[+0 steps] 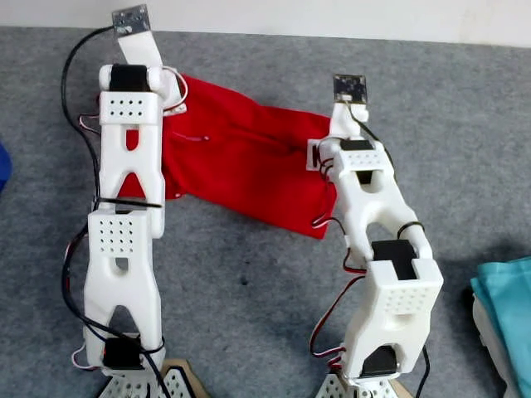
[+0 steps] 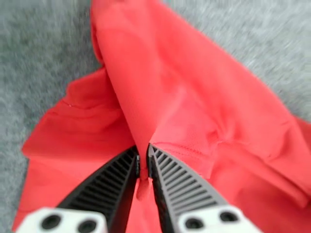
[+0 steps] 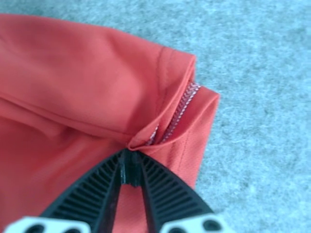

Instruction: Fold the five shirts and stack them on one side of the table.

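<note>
A red shirt (image 1: pixel 241 162) lies spread on the grey table between the two arms. My left gripper (image 2: pixel 143 162) is shut on a raised ridge of the red shirt (image 2: pixel 184 92), pulling the cloth up into a fold. My right gripper (image 3: pixel 130 167) is shut on a pinched fold of the red shirt (image 3: pixel 73 82) near a hem with white stitching. In the high view the left arm (image 1: pixel 129 108) stands over the shirt's far left part. The right arm (image 1: pixel 361 157) stands over its right edge.
A folded teal shirt (image 1: pixel 506 311) lies at the table's right edge. A bit of blue cloth (image 1: pixel 3 166) shows at the left edge. Grey table surface (image 1: pixel 249 282) lies bare in front of the red shirt, between the arm bases.
</note>
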### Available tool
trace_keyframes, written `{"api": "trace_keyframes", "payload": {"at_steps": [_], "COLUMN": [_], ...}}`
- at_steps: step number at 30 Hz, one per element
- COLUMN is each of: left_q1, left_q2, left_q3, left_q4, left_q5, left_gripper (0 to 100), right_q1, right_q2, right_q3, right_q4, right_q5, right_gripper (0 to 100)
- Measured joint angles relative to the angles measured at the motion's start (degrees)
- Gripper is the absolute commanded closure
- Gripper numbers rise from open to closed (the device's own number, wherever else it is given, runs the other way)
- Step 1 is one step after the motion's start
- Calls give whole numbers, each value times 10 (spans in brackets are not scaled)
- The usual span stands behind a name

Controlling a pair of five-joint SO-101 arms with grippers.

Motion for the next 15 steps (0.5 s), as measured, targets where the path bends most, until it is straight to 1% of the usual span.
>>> {"api": "trace_keyframes", "payload": {"at_steps": [3,5,10,15], "left_q1": [0,0,0,-7], "left_q2": [0,0,0,0], "left_q3": [-20,-31,-35,-35], "left_q4": [0,0,0,0], "left_q5": [-1,-1,-1,-1], "left_gripper": [993,993,993,993], "right_q1": [-1,-1,-1,-1], "right_q2": [0,0,0,16], "right_q3": [0,0,0,0], "right_q4": [0,0,-2,-26], "right_q5": [0,0,0,0], "right_gripper": [880,843,843,843]}}
